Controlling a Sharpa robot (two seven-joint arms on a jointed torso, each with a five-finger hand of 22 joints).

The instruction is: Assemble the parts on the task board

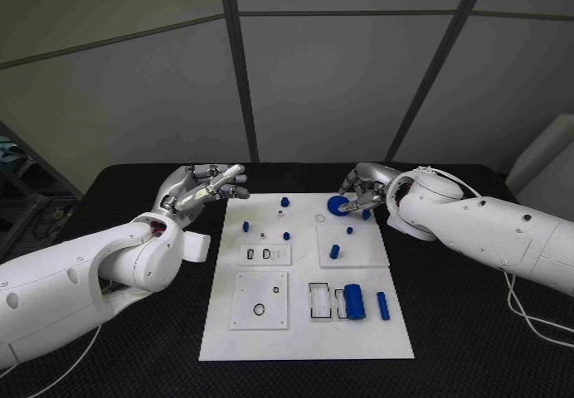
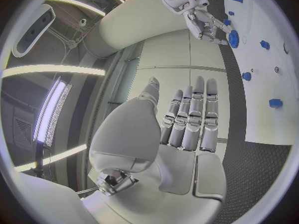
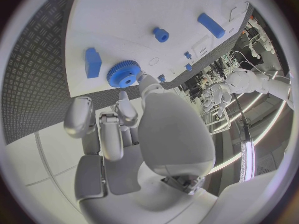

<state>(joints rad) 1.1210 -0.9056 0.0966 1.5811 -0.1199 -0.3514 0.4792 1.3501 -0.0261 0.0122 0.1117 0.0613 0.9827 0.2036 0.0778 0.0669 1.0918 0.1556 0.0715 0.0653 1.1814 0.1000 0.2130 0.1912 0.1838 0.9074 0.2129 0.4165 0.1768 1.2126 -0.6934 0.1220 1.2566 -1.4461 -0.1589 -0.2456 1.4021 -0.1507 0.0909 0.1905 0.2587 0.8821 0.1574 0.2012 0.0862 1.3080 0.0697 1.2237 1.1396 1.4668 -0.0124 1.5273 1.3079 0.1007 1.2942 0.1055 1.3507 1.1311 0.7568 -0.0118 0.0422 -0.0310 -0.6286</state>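
Right hand (image 1: pixel 359 192) is at the far right corner of the white board (image 1: pixel 240 342). Its fingertips are at the edge of a round blue gear (image 1: pixel 340 206) with little teeth all around it and a hole in the middle. In the right wrist view the fingers (image 3: pixel 124 115) curl in and touch the gear's (image 3: pixel 123 73) edge, and the gear sits low over the board (image 3: pixel 112 20), just beside a small blue block (image 3: pixel 92 62). I cannot tell if the gear is touching the board or is a little above it.

What could go wrong? If the hold is only at the edge, I think the gear could slip out and roll away. It could also tip and not go down flat on its spot. The hand could bump the blue block next to it, or the small blue peg (image 1: pixel 365 214) close by.

Left hand (image 1: pixel 203 189) is at the far left corner of the board, just off its edge. Its fingers are straight and close side by side, and it holds nothing. In the left wrist view the fingers (image 2: pixel 193 114) point out over the table, away from the parts.

More blue parts wait on the board: small pegs (image 1: pixel 284 201) near the far edge, a fat blue roller (image 1: pixel 353 300) and a thin blue bar (image 1: pixel 383 305) near the front. So I think much of the job is left.
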